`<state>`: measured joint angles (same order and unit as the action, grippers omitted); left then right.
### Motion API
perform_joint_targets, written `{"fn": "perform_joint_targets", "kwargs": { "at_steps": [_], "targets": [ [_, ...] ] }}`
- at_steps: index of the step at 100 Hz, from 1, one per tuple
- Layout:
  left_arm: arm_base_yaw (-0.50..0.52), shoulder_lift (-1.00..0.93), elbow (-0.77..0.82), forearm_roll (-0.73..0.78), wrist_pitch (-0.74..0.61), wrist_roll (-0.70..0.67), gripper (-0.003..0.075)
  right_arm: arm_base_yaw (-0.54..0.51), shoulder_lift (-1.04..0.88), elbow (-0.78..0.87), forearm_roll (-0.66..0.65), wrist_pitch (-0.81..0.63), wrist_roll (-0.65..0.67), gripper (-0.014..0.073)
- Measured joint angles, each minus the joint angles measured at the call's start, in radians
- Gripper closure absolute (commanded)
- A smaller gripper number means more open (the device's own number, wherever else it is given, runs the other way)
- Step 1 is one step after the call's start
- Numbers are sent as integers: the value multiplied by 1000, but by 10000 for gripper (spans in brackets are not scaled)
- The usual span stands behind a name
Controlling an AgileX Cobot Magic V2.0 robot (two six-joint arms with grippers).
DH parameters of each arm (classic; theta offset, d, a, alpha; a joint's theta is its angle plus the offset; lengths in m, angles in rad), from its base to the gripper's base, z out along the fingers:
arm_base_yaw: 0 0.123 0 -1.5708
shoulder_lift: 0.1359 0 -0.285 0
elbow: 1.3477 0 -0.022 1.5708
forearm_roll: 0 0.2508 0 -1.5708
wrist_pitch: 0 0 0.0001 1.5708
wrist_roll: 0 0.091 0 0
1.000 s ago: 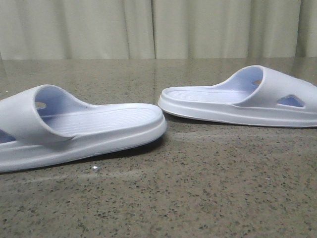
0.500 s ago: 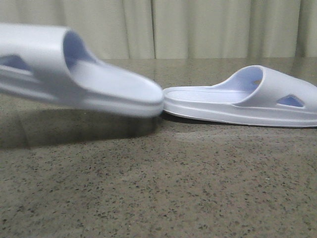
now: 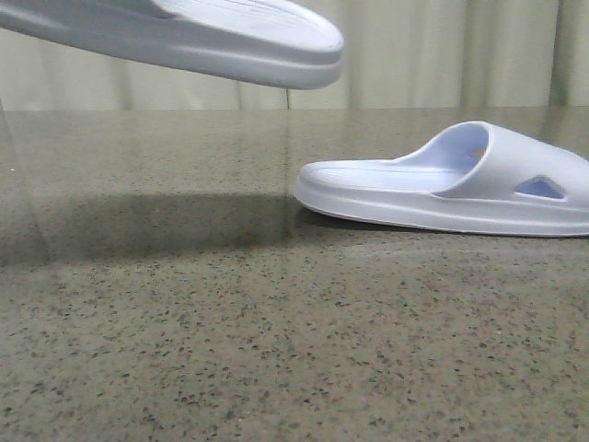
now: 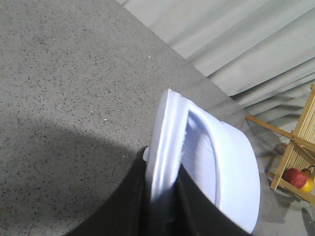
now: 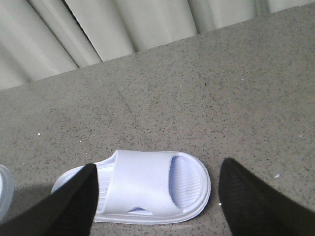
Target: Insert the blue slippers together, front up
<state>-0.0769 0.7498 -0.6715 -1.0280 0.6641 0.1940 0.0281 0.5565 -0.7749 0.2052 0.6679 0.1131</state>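
Above table (image 3: 276, 350): left end effector (image 4: 162, 206) clamps one slipper (image 3: 230, 37); other slipper (image 3: 451, 184) lies flat.

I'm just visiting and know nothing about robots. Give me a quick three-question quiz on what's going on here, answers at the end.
1. True or false: both slippers are lying on the table.
2. Which gripper is clamped on a slipper: A) left, B) right, C) neither?
3. What stands between the right gripper's open fingers, further down on the table?

Key
1. False. The lifted slipper is in the air, above its shadow; only the resting slipper lies flat.
2. A. The left gripper pinches the lifted slipper's edge.
3. The resting slipper, untouched, strap up.
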Motion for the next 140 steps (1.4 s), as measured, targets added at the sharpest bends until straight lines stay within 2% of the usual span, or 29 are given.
{"fn": "perform_joint_targets", "kwargs": {
  "at_steps": [24,46,79,140],
  "targets": [
    [0,0,0,9,0,-1,694,0,132,54,0,-11,58,148],
    [0,0,0,11,0,-1,694,0,293,64,2,-104,140,148],
    [0,0,0,11,0,-3,694,0,500,64,30,-158,159,151],
    [0,0,0,11,0,-3,694,0,613,64,94,-235,162,151]
  ]
}}
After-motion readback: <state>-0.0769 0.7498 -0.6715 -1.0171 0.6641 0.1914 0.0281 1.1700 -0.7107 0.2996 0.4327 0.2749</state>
